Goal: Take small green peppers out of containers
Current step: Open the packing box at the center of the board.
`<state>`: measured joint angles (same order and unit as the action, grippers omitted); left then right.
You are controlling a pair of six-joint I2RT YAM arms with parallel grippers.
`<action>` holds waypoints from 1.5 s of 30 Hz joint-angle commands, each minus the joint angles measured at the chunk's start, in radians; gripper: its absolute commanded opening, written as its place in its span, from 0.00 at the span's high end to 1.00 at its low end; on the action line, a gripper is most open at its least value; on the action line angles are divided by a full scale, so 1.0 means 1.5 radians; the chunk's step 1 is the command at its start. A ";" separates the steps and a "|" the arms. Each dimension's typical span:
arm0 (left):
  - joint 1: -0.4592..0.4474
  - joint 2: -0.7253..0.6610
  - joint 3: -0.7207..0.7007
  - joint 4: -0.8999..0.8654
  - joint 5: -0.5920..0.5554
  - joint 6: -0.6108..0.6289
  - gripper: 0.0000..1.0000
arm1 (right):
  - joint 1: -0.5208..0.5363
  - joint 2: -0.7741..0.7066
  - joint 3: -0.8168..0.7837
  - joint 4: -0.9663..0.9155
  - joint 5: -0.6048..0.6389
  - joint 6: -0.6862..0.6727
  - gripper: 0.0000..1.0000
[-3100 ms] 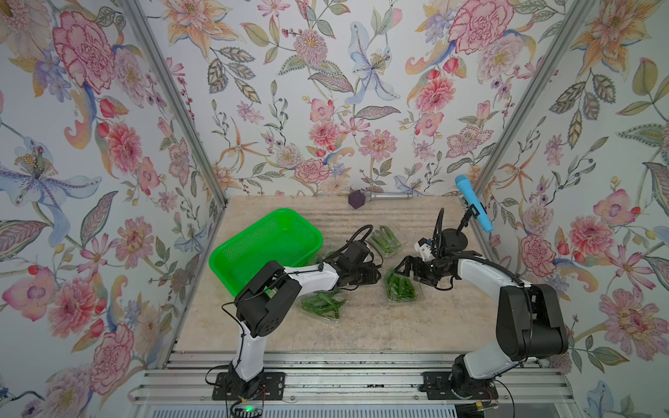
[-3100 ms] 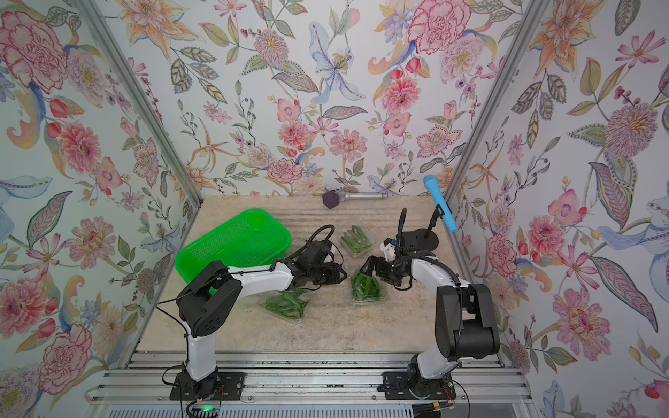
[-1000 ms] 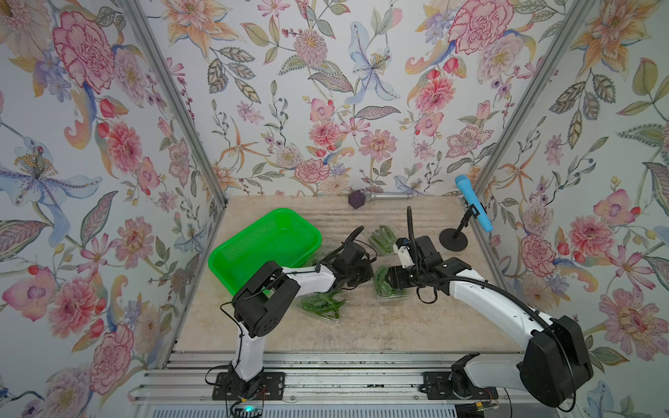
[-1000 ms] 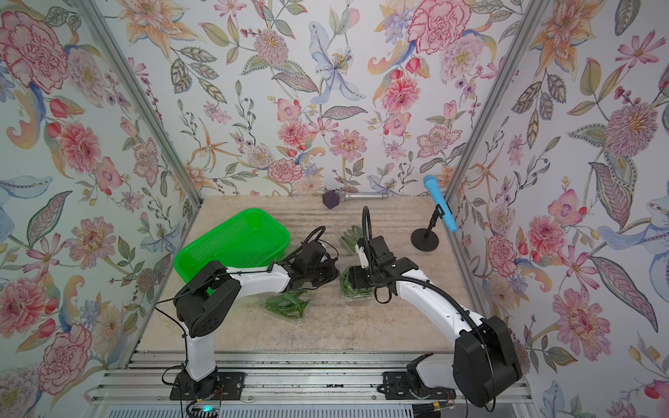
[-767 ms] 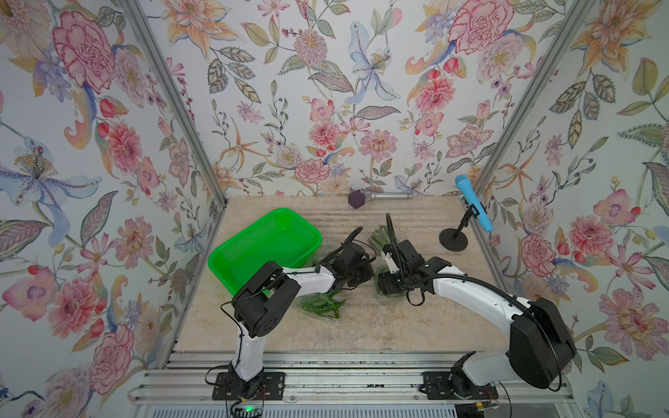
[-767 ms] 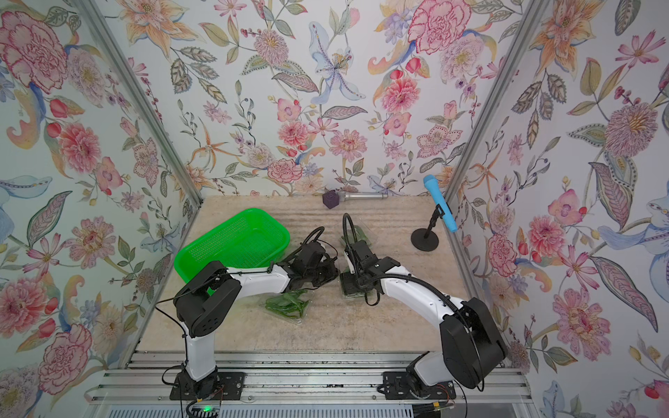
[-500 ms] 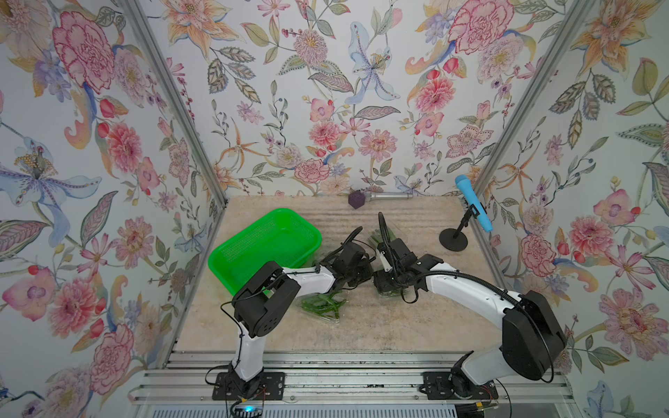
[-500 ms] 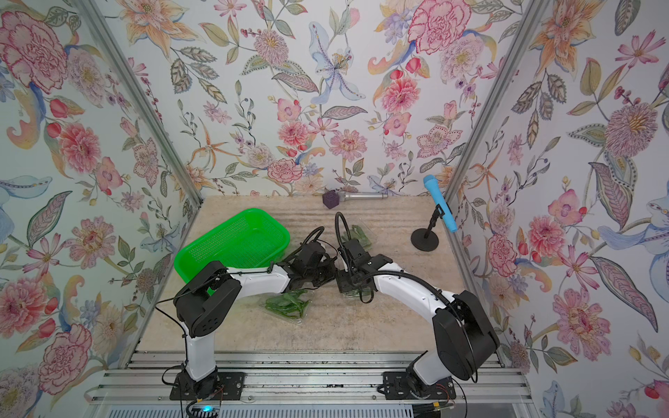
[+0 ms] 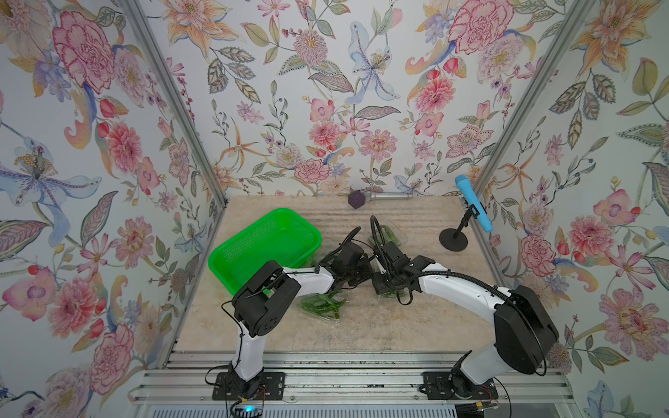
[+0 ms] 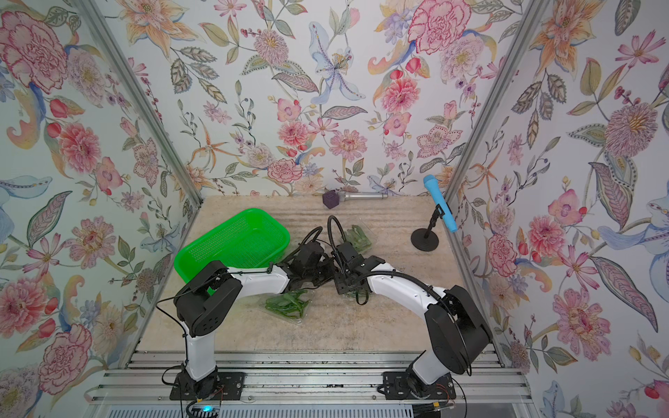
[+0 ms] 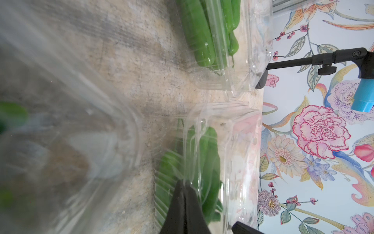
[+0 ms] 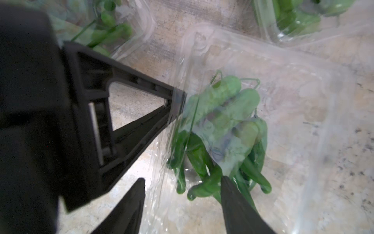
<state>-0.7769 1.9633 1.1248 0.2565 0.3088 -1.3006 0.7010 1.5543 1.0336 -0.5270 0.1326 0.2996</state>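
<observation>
Right gripper swung inward, meeting left gripper at the container.

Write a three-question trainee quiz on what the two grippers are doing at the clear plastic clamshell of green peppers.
1. True or false: the left gripper is shut on an edge of the clear thin-plastic clamshell container.
2. The slim glossy green peppers near the right gripper lie: A in that container; B in a green basket; C on bare table.
3. Fill in: the right gripper's jaws stand ____.
Key: 1 true; 2 A; 3 open.
</observation>
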 commanded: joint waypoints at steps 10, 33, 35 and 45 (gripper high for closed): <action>0.011 0.011 -0.031 0.066 0.025 -0.034 1.00 | 0.014 0.031 -0.005 0.010 0.020 0.028 0.41; 0.011 0.013 -0.049 0.100 0.036 -0.043 1.00 | 0.025 0.047 -0.010 0.010 0.024 0.039 0.51; 0.011 0.012 -0.051 0.100 0.036 -0.044 1.00 | 0.025 0.051 -0.009 0.010 0.024 0.039 0.52; 0.011 0.013 -0.060 0.112 0.039 -0.049 1.00 | 0.027 0.053 -0.014 0.010 0.025 0.039 0.67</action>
<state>-0.7654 1.9636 1.0576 0.3988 0.3332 -1.3449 0.7391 1.5955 1.0332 -0.4824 0.1761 0.3363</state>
